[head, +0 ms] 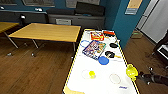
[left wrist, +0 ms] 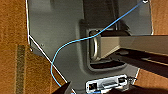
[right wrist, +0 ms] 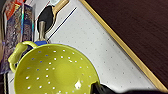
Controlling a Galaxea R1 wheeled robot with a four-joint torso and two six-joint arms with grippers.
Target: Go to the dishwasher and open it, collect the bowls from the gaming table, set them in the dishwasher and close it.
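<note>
Clearly the collecting step is in hand: the right gripper [head: 137, 75] is reaching in from the near right and pinching the rim of a yellow-green perforated bowl [head: 131, 70], which is held up over the right edge of the gaming table [head: 100, 85]. In the right wrist view the bowl [right wrist: 53, 71] is showing large, its looped handle on the side away from the gripper, and a dark fingertip [right wrist: 98, 88] is lying over the rim; the bench's white dotted top and its yellow border are running behind it, with dark wooden floor [right wrist: 135, 27] beyond.

More pieces are waiting on the bench: a small yellow bowl [head: 92, 73] near the middle and a blue paddle with a wooden handle farther along. Beyond those are lying a colourful game box [head: 94, 49], two dark paddles [head: 111, 53] and an orange box [head: 97, 36]. A deeper-yellow square table [head: 47, 32] is standing to the left, well apart.

The left wrist view is looking at the robot's own grey body, a blue cable and wooden floor; whether the left gripper is spread or pressed together, I cannot tell.

As a judgement, the task is somewhere in its middle. The next move is calling for a firm hold on the thin rim and a level carry clear of the bench edge, so that the bowl does not tip or slip out on the way to the dishwasher.
</note>
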